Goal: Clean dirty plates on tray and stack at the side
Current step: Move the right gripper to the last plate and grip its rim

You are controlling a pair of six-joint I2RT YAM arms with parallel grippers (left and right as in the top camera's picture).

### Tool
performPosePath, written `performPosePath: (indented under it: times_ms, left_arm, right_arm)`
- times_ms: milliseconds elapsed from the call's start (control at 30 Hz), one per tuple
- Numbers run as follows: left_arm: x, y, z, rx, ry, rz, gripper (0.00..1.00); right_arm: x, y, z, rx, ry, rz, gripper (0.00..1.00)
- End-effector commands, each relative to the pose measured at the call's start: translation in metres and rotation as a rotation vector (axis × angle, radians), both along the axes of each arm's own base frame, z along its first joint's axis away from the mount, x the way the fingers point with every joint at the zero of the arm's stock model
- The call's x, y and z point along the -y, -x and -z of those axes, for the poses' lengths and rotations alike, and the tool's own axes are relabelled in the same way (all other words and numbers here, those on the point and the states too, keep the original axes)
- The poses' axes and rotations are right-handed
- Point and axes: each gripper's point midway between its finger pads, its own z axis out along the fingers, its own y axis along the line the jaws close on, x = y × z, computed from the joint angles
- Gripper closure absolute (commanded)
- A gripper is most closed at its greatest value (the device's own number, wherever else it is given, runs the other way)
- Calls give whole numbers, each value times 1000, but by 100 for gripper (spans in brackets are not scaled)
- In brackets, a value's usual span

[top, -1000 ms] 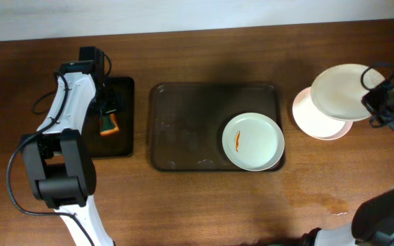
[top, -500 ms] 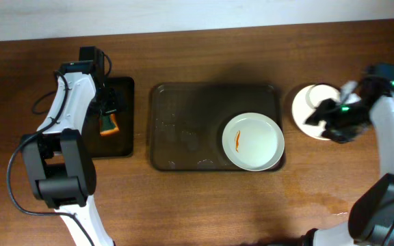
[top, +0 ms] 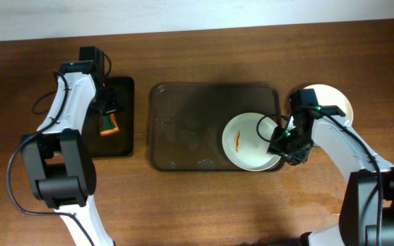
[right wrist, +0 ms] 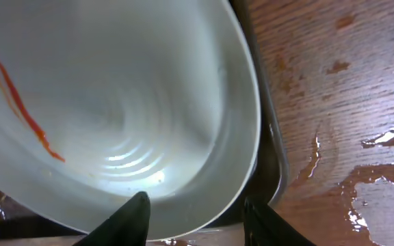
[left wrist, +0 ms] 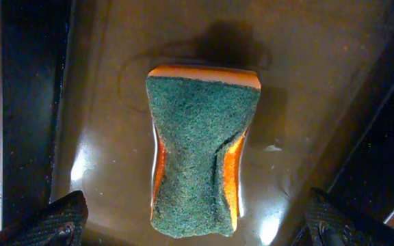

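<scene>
One white plate with an orange-red smear lies in the right end of the dark brown tray. The other plates lie stacked on the table right of the tray, partly hidden by my right arm. My right gripper is open at the smeared plate's right edge. In the right wrist view its fingers straddle the plate's rim, one over the plate, one over the tray's rim. My left gripper is open above a green-and-orange sponge.
The sponge lies on a smaller black tray left of the brown tray. Water patches wet the wood table right of and in front of the brown tray. The tray's left and middle parts hold no plates.
My right arm set its plate on the stack at the right, then swung left and down to the smeared plate's edge. The left arm has not moved.
</scene>
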Motion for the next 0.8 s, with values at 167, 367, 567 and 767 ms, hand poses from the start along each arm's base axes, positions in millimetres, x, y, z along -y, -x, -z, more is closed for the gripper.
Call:
performPosePath:
  times_ms: [167,367,567,767]
  left_arm:
    - [-3,3,1,-9,-8,1,0]
    - [-3,3,1,-9,-8,1,0]
    - [-3,3,1,-9,-8,1,0]
    - [-3,3,1,-9,-8,0,0]
  right_arm:
    - [4,1,13,9,46,60,57]
    - [-60,-14,28,81,-18,-124,59]
    - [-98,-35,-8,187,-36,-300,53]
    - [-45,-77,-22,255,164,-103,49]
